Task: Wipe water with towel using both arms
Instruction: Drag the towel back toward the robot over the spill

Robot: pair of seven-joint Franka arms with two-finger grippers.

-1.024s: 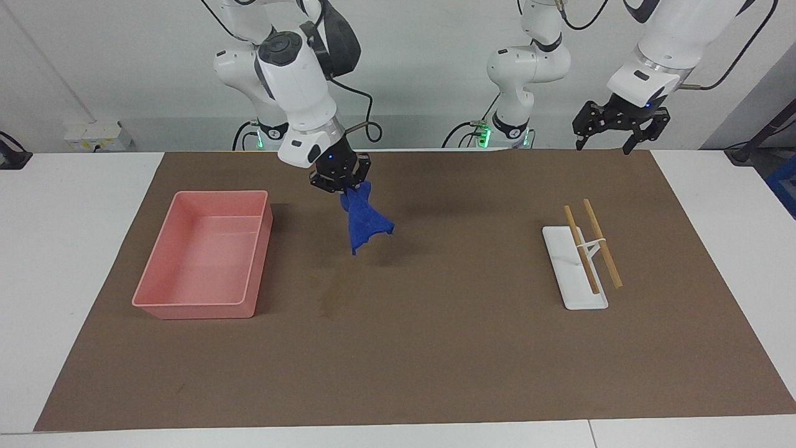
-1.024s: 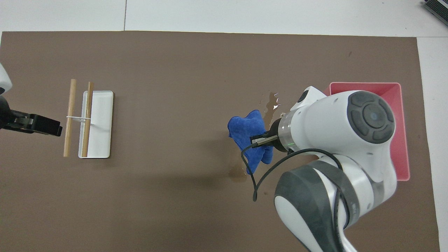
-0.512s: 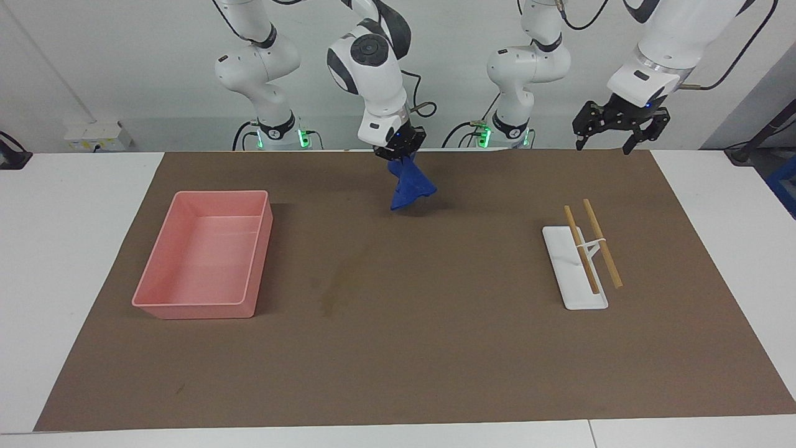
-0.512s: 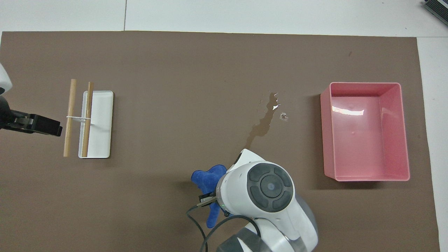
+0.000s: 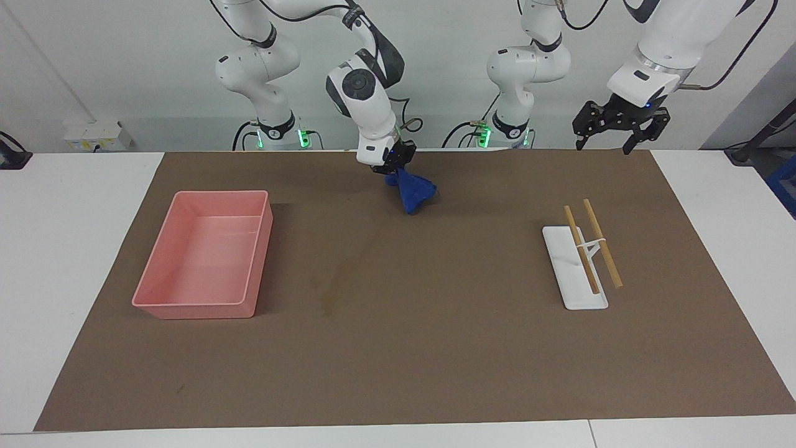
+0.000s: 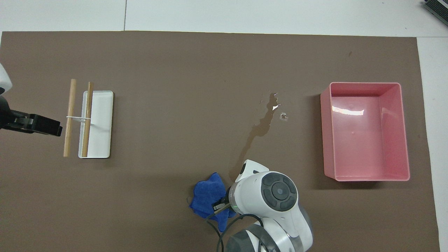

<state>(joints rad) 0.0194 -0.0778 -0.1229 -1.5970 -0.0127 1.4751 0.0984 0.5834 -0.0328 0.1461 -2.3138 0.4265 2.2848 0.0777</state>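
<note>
Since a second ago the right gripper (image 5: 393, 169) has carried the small royal-blue terry towel (image 5: 411, 191) away from the wet streak and back toward the robots, and has come lower over the brown matting (image 5: 435, 348). Its fingers are clenched on the towel's top; the cloth hangs in a bunch, and its lowest fold seems to touch the mat, though that is hard to judge. The left gripper (image 5: 614, 132) has not moved: it waits in the air over the mat's edge at the left arm's end, fingers spread wide and holding nothing.

Farther out lie the white rectangular tray (image 5: 575, 269) with two wooden sticks (image 5: 591, 247) across it, the faint yellowish water streak (image 6: 260, 127), and the pink plastic bin (image 5: 205, 255) beside the streak.
</note>
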